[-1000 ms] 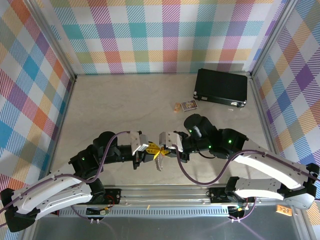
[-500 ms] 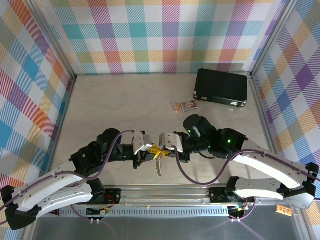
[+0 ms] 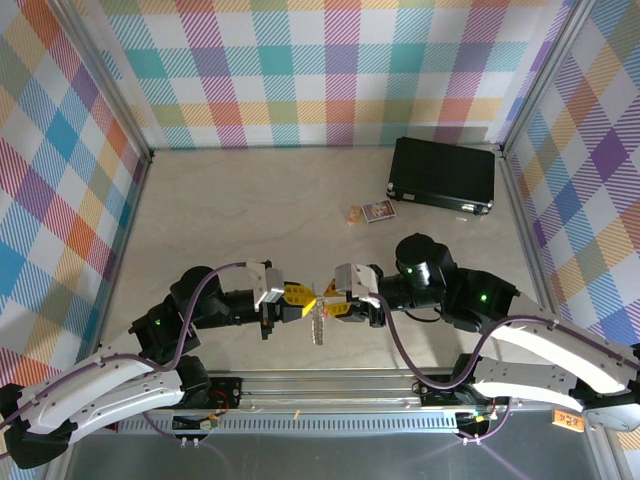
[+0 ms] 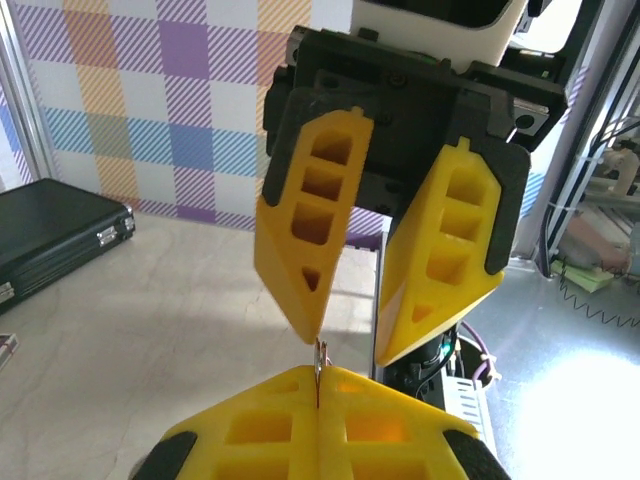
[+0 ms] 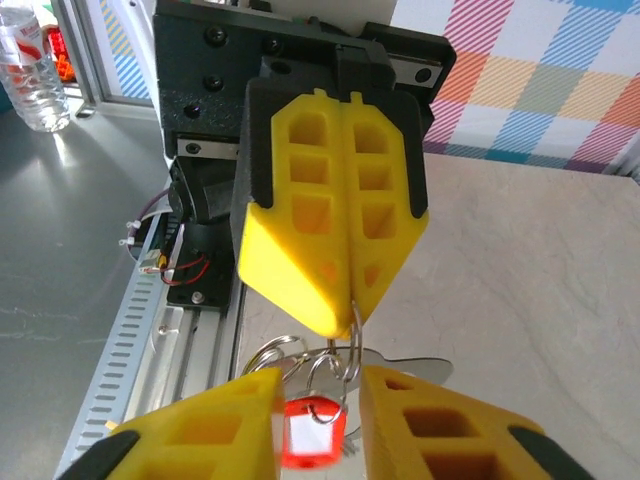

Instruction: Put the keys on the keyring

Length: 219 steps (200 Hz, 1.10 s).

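The key (image 5: 315, 437), with its red oval tag, hangs low between the two yellow fingers of the right gripper (image 5: 320, 392). Those fingers stand a narrow way apart on either side of the tag, with a gap showing only on the right of it. Just above the tag sit the silver loops of the keyring (image 5: 284, 348). A thin wire of it runs up into the tip of the left gripper (image 5: 345, 310), whose fingers are pressed together on that wire. Whether the key is threaded onto the loop cannot be told. From above, the keyring (image 3: 318, 328) dangles as a short beaded strand between the left gripper (image 3: 299, 298) and the right gripper (image 3: 331, 302), which face each other tip to tip above the near edge of the table (image 3: 240, 220). Well behind them, near the far right corner, lie a small printed card (image 3: 377, 211) and a black case (image 3: 443, 175).
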{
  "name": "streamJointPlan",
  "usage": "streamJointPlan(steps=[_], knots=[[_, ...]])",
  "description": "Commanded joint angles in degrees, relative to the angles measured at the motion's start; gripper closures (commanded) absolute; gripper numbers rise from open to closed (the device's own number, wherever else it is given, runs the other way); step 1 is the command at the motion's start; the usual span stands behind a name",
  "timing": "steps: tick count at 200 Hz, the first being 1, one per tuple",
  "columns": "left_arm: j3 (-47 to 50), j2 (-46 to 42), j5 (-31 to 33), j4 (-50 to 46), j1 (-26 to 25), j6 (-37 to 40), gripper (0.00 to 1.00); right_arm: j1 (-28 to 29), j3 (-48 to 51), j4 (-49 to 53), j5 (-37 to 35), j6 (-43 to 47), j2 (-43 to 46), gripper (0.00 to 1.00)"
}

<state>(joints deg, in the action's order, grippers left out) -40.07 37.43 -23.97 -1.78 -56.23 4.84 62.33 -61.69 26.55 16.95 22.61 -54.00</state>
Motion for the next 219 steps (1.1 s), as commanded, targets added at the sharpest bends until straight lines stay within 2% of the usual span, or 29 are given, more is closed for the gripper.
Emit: streamJointPlan(steps=[1, 21, 79, 107, 142, 186, 219], knots=[[0.78, -0.38, -2.83, 6.44, -0.20, -1.38, 1.00, 0.36, 0.21, -3.00, 0.27, -2.01, -0.24, 0.68], [0.88, -0.34, -3.64, 7.48, -0.22, -1.79, 1.00, 0.34, 0.93, -4.58, -0.72, -3.06, 0.60, 0.63], [1.33, -1.09, -4.46, 9.00, -0.20, -1.68, 1.00, 0.27, 2.72, -7.47, -1.39, -5.77, 1.82, 0.65], [2.56, -1.57, -4.60, 10.78, -0.20, -2.21, 1.00, 0.25, 2.80, -8.04, -0.15, -5.82, 2.04, 0.70], [2.64, -1.90, -4.61, 10.76, -0.20, -1.87, 1.00, 0.26, 2.50, -7.39, 0.36, -5.47, 1.35, 0.83], [2.48, -2.33, -4.33, 9.46, -0.20, -1.47, 1.00, 0.26, 0.37, -3.87, 1.32, -4.88, -2.00, 0.84], [2.36, -2.19, -4.01, 8.97, -0.20, -1.07, 1.00, 0.26, 0.16, -3.87, 1.62, -4.29, -1.89, 0.96]])
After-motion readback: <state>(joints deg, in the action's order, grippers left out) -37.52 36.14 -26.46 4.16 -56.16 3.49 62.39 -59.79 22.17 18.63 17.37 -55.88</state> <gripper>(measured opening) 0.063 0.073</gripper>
